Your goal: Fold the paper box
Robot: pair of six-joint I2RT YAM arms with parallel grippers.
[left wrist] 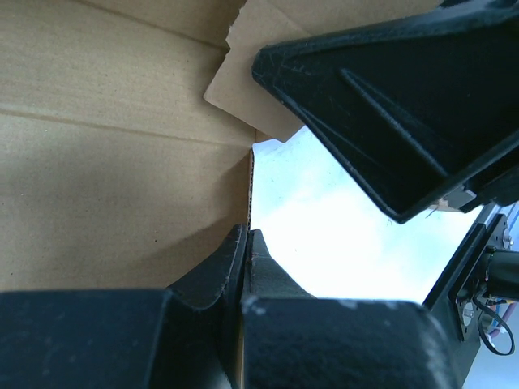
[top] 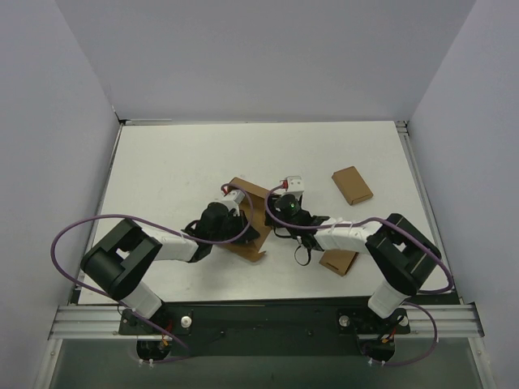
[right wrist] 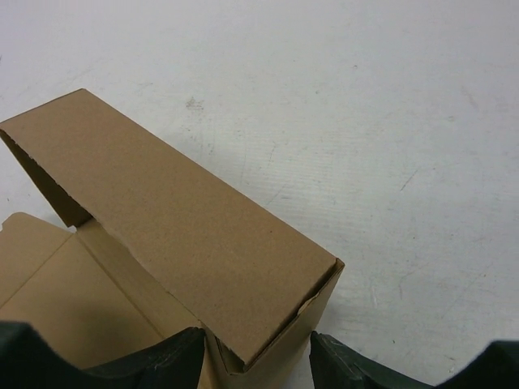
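Near the middle of the white tabletop [top: 162, 170] stands the paper box [top: 251, 193], a plain brown cardboard piece partly raised into a box shape, with its flaps open. It sits between the two arms' tips.

From the left side, the left gripper [top: 242, 227] is closed on the box. Its wrist view shows the black fingers [left wrist: 203, 279] pressed together on the thin edge of a cardboard wall [left wrist: 105, 178].

From the other side, the right gripper [top: 276, 217] reaches to the box with its jaws apart. In its wrist view the two fingertips [right wrist: 162, 361] stand on either side of the box's near corner [right wrist: 186, 243], below a long flap. Whether they touch the cardboard cannot be told.

Two smaller brown rectangular cardboard boxes lie well apart to the right: one far [top: 352, 185], one near the right arm [top: 339, 262].
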